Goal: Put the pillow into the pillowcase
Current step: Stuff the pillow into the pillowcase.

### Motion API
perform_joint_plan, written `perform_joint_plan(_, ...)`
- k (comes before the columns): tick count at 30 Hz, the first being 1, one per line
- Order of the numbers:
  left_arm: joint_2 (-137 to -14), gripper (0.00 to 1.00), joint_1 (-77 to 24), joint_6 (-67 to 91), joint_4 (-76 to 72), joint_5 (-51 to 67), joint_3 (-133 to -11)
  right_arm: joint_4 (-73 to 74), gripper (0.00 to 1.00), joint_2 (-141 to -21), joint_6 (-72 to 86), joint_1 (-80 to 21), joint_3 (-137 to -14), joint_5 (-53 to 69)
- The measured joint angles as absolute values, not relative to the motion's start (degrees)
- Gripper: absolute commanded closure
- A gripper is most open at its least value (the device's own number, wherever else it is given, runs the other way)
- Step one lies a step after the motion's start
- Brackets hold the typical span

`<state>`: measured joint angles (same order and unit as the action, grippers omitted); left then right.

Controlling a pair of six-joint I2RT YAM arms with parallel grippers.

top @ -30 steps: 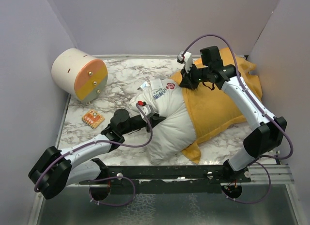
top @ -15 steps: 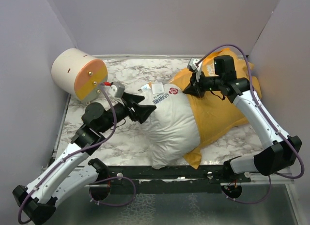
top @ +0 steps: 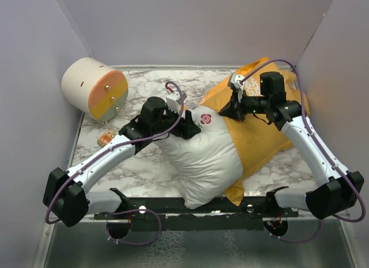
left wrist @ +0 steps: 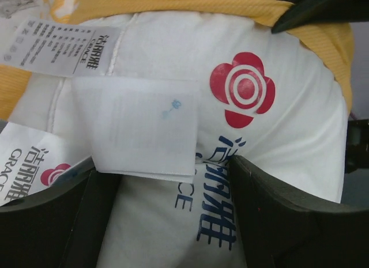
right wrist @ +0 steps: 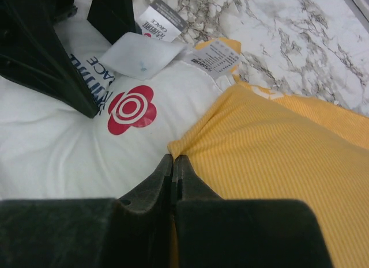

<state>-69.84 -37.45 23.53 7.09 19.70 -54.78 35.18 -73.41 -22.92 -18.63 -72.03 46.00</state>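
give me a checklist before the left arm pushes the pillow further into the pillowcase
1. Left gripper open, straddling the pillow end: ok.
2. Right gripper shut on the pillowcase hem: ok.
3. Pillowcase mouth held wide enough over the pillow: cannot tell.
4. Pillow inside the pillowcase: not ok, most of it lies outside.
5. Loose tags lie between the left jaws and may get caught: not ok.
6. Cylinder apart from the left arm: ok.
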Motion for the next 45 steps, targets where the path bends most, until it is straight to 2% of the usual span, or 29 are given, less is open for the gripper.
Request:
perform_joint_plan(1,-70.3,0.55,-37.4,23.6,6.2,20.8,-54.3,35.1,1.00,-73.5,-22.7,-18.6,-72.0,46.0)
perform_joint_plan(2,-70.6,0.78,-37.4,23.7,5.0,21.9,-54.0,35.0,1.00,-73.7,-22.4,-18.6,-72.1,46.3)
perform_joint_plan(4,-71.7,0.96,-37.4,24.0,1.8,24.2,-53.8,35.1,1.00,-75.2,-21.6,-18.5,-73.7,47.6)
perform_joint_plan(5,-72.8,1.00,-37.4,23.7,-0.2,25.1,-53.9,35.2,1.00,-76.9,-20.9,-18.4,-75.6,48.6)
perform_joint_plan(9,-79.4,1.00,-36.7,22.8,-4.4,28.1,-57.1,36.3,1.00,-85.6,-17.2,-17.9,-86.0,52.2)
perform_joint_plan(13,-85.2,1.00,-34.9,19.1,-1.3,29.2,-68.5,36.9,1.00,-95.8,-11.5,-17.4,-98.7,54.7)
perform_joint_plan(17,-85.8,1.00,-32.0,13.5,1.8,28.6,-79.9,34.0,1.00,-98.7,-6.1,-16.5,-105.8,56.2)
perform_joint_plan(20,-83.3,1.00,-31.3,9.3,1.2,28.2,-83.0,29.3,1.00,-97.0,-3.4,-16.5,-107.6,58.0)
perform_joint_plan(24,-77.6,1.00,-31.6,5.7,-2.3,29.3,-78.2,23.9,1.00,-88.9,-2.7,-16.6,-98.9,60.3)
perform_joint_plan(28,-74.8,1.00,-33.8,5.0,-9.3,31.0,-64.4,20.8,1.00,-80.0,-5.2,-16.7,-81.8,63.5)
perform_joint_plan(32,-81.6,1.00,-37.3,5.2,-14.4,31.1,-54.4,19.7,1.00,-78.3,-9.4,-16.8,-65.8,66.7)
perform_joint_plan(34,-85.8,1.00,-38.8,5.8,-17.5,31.1,-52.3,20.4,1.00,-78.2,-11.4,-16.8,-61.8,69.0)
perform_joint_plan(39,-89.4,1.00,-41.0,7.4,-22.8,31.2,-52.3,24.2,1.00,-76.8,-18.4,-16.8,-61.2,74.0)
perform_joint_plan(45,-92.8,1.00,-41.4,9.4,-26.9,30.9,-53.1,28.1,1.00,-76.7,-18.5,-16.3,-70.3,74.7)
